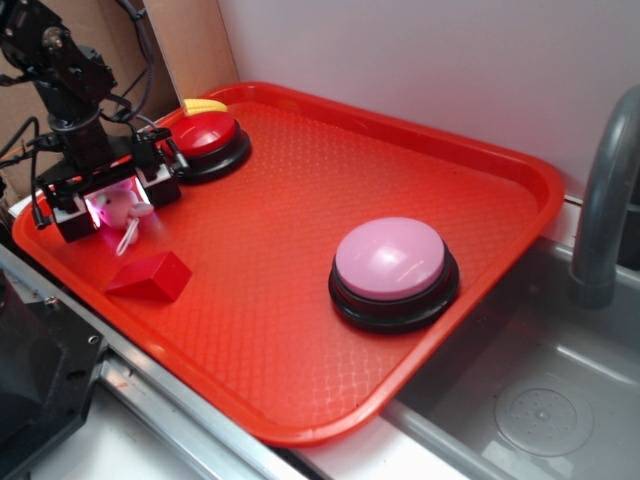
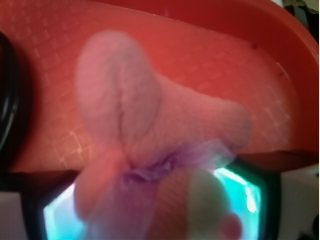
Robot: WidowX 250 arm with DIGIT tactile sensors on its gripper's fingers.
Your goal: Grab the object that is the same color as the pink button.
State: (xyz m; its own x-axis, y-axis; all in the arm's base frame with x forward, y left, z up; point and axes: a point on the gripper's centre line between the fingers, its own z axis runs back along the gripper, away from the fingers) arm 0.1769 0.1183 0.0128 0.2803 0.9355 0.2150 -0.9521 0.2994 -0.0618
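- red tray (image 1: pixel 300 330) carries everything; textured surface, raised rim, sits next to a grey sink (image 1: pixel 540 400) w/ a grey faucet (image 1: pixel 605 200) at the right.
- gripper (image 1: pixel 112 208) is over the tray's left corner, arm coming down from the upper left w/ black cables.
- pink plush (image 1: pixel 122 210) sits between the gripper fingers (image 1: pixel 158 185), lit by a pinkish glow; its white tag (image 1: pixel 128 240) hangs down toward the tray.
- fingers look closed in on the plush from both sides, so gripper is clamped on it; can't tell from the exterior view whether the plush touches the tray or is just off it.
- wrist view: plush (image 2: pixel 150 125) fills most of the pic, blurry, fuzzy pink w/ a rounded ear or limb pointing up; tray surface and rim behind it; bright cyan-lit pads at the bottom edge.
- red wedge block (image 1: pixel 150 277) lies just beside the gripper, nearer the tray's front-left edge, apart from the plush.
- red button (image 1: pixel 205 135) w/ black base is near the tray's back-left edge, just beside the gripper's right finger.
- yellow object (image 1: pixel 205 105) peeks out behind the red button at the rim; too hidden to say what.
- pink button (image 1: pixel 392 262), big glossy pale dome on a black base, stands toward the tray's right edge, well apart from the gripper and plush.
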